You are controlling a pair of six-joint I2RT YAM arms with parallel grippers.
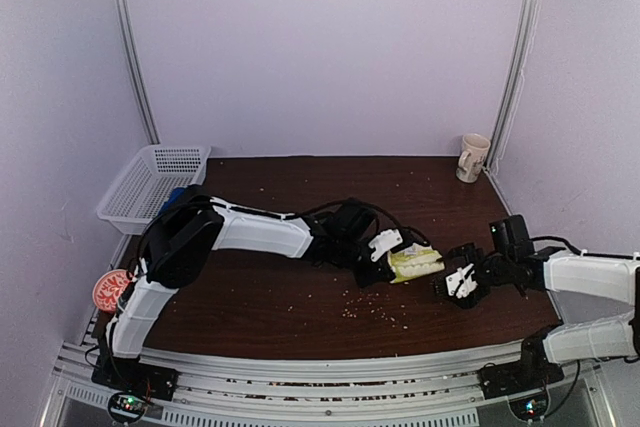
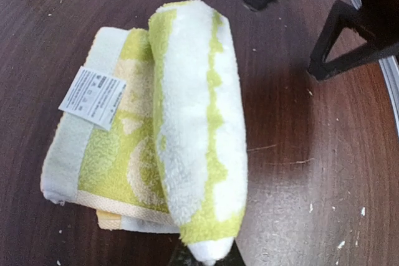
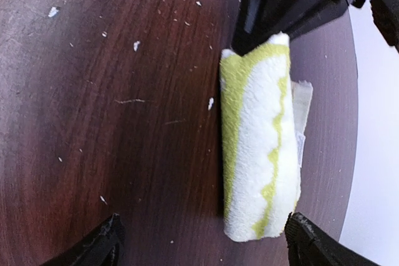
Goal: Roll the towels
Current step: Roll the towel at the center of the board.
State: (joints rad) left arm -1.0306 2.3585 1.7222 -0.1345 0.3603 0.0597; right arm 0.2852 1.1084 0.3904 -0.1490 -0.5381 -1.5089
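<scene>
The yellow-green towel [image 2: 199, 123] lies right of centre on the dark wooden table [image 1: 300, 297]. It is mostly a fat roll of white terry with a wavy green edge, and a flat flap bearing a care label [image 2: 92, 96] lies alongside. The left gripper [image 1: 388, 267] pinches one end of the roll. The right gripper [image 1: 462, 282] is near the other end, fingers [image 3: 106, 244] spread.

Your towel [image 1: 418, 263] lies mid-worktop [image 1: 280, 312], between the left end effector [image 1: 383, 271] and the right end effector [image 1: 462, 283]. The basket [image 1: 150, 182] sits far left, the mug [image 1: 472, 157] far right.
</scene>
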